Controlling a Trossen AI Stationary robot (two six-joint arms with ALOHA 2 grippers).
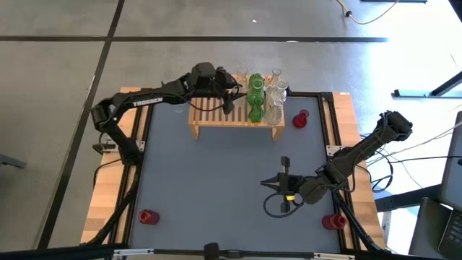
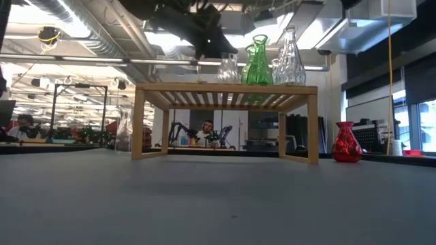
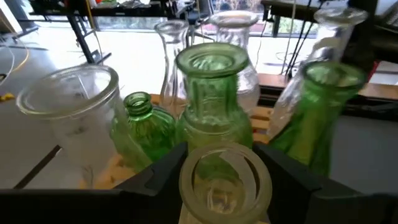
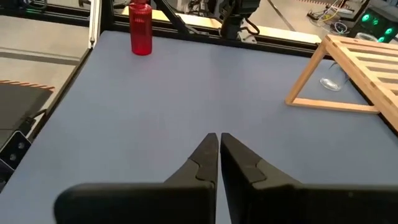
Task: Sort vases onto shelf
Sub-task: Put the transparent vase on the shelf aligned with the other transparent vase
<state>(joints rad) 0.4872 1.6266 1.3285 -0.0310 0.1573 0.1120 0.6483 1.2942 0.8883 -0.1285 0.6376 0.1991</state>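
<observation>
Over the wooden shelf (image 1: pixel 234 115): left gripper (image 3: pixel 225 186) clasps a clear glass vase (image 3: pixel 225 182), touching the green and clear vases. Lower it slowly onto a free slat. Right gripper (image 1: pixel 284 165), well off the shelf, pinched closed.

Grey concrete floor (image 1: pixel 216 22) — ceiling strip lights (image 2: pixel 75 27), ducts.

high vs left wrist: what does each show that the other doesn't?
High only: three red vases on the table, one beside the shelf, one near the left front corner, one near the right front corner; the right tool, shut, over the mat. Left wrist only: a clear vase held in the left tool. Both: the green vases and clear ones clustered on the shelf.
</observation>
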